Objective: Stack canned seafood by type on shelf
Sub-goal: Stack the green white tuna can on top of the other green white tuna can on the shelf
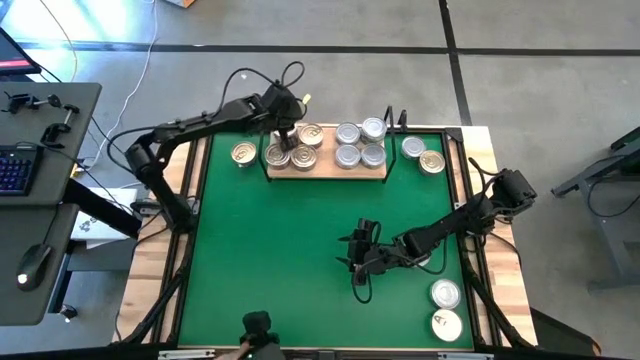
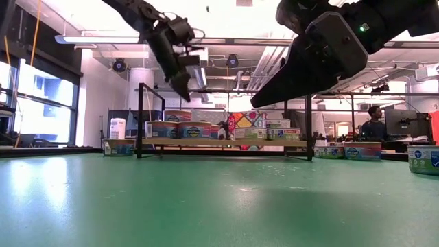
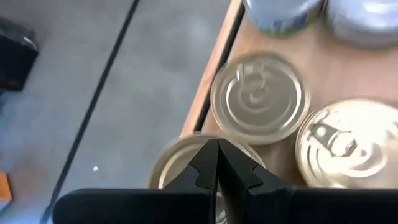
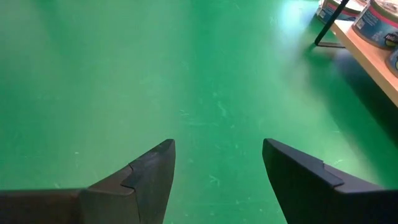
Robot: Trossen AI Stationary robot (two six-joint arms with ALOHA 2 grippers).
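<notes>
- High view: left end effector (image 1: 285,137), closed and empty, reaches over the shelf's (image 1: 328,171) left end. Eight tins (image 1: 347,155) sit on the shelf, one left of it, two right of it, two at the mat's (image 1: 270,250) near-right corner. Right end effector (image 1: 352,258) is open above bare mat.
- Low view: tin labels are unreadable.
- Left wrist view: three gold-lidded tins (image 3: 259,97) below shut fingers (image 3: 208,163).
- Right wrist view: parted fingers (image 4: 152,177) over mat.

More than a dozen tins (image 1: 347,133), one shelf (image 1: 330,172), two pincers (image 1: 286,140).
</notes>
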